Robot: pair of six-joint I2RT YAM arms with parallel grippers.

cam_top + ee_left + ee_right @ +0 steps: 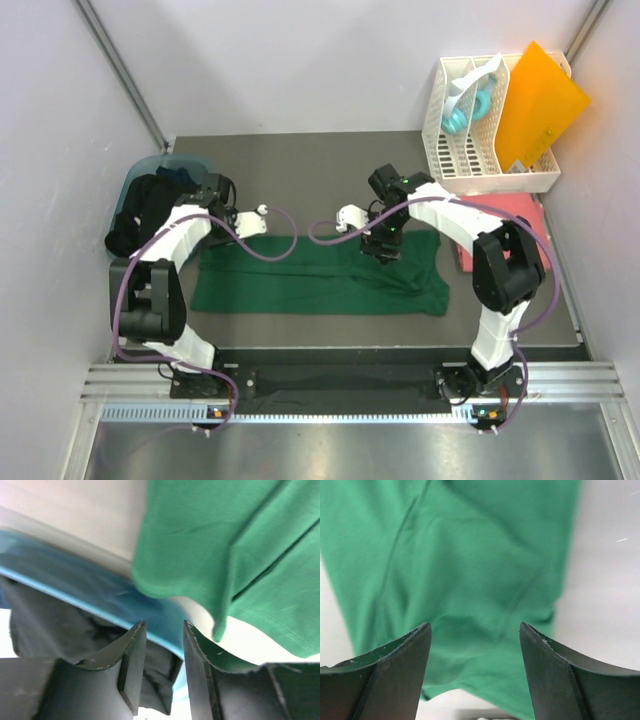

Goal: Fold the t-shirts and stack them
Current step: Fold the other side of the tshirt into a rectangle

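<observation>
The green t-shirt lies spread on the table. Over its right part the right gripper hovers wide apart, empty. At its left edge the left gripper is narrowly released, empty. Dark t-shirts lie left of it, a coral t-shirt right.

Occlusions: coral shirt partly hidden behind right arm elbow, dark shirt heap partly under left arm, green shirt cut off by top edge and blurred in both wrist views.

One green t-shirt, one pink t-shirt, one white rack
</observation>
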